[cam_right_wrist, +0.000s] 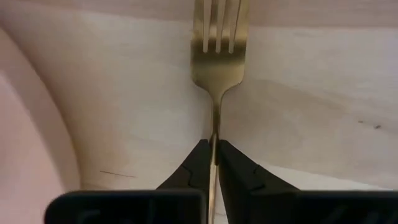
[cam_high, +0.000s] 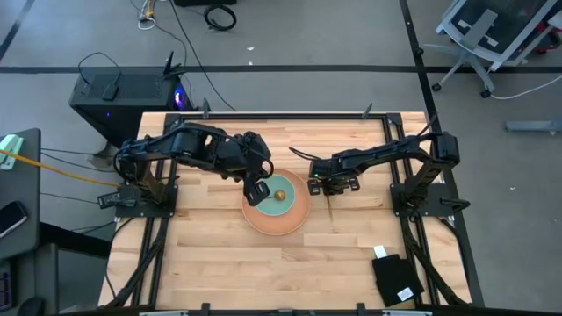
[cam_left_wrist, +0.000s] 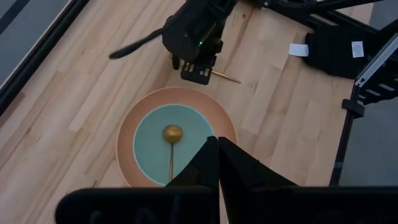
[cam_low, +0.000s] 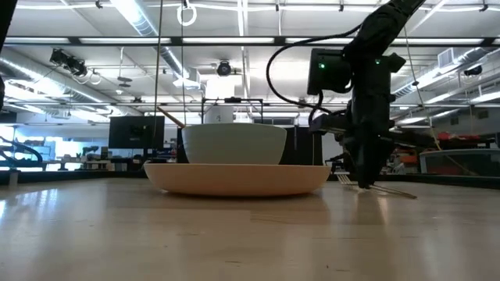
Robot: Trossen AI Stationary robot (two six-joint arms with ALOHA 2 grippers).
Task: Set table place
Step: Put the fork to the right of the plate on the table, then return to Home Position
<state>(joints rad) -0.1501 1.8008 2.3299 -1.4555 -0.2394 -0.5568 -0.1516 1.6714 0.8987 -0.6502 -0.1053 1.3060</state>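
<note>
In the middle of the high view, the left gripper (cam_high: 255,192) hangs empty above the spoon (cam_left_wrist: 171,144) in the bowl (cam_high: 276,198) on the plate (cam_high: 297,221). Right of it, the right gripper (cam_right_wrist: 214,163) pinches the fork (cam_right_wrist: 217,46) low on the table (cam_high: 219,263). Lay it flat and straight beside the plate, then open slowly.

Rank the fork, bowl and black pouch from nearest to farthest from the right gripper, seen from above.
From the right gripper:
1. Fork, clamped in its fingers, right of the plate.
2. Bowl, on the plate, toward the left arm.
3. Pouch, at the table's front right corner.
</note>
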